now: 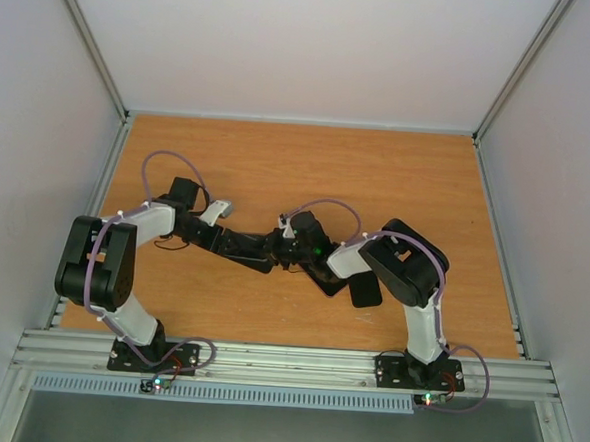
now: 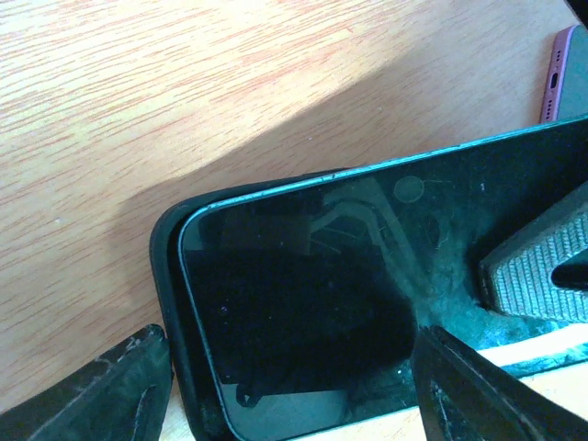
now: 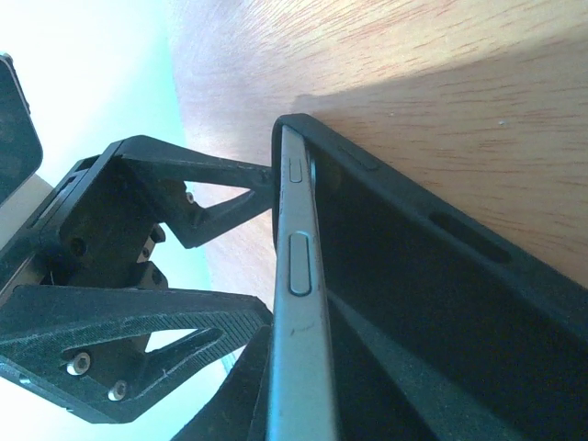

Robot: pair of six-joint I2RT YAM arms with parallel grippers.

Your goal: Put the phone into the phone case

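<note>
**While the phone sits askew in its case, one end effector spreads wide over it**

Although both arms crowd the spot, the task's things show clearly. They are on the wooden counter (image 1: 278,170), left of the middle between its left and right edges and somewhat closer to the near edge than the far one. The black phone case (image 2: 170,266) lies flat there, with a rounded corner and slots cut in its side wall. The phone (image 2: 322,303) rests in it unevenly. From the left wrist, its corner lies inside the case rim. The right wrist shows its grey metal side, with one short and one long button, standing up out of the case at an angle. Its dark glass is smudged and dusty.

The left end effector (image 2: 285,395) is spread wide, with one finger (image 2: 101,390) just outside the case corner and the other (image 2: 478,390) over the screen. A ribbed pad (image 2: 533,276) rests on the glass near that second finger. The right end effector (image 1: 295,251) hangs over the phone; its jaws are nearly together.
</note>
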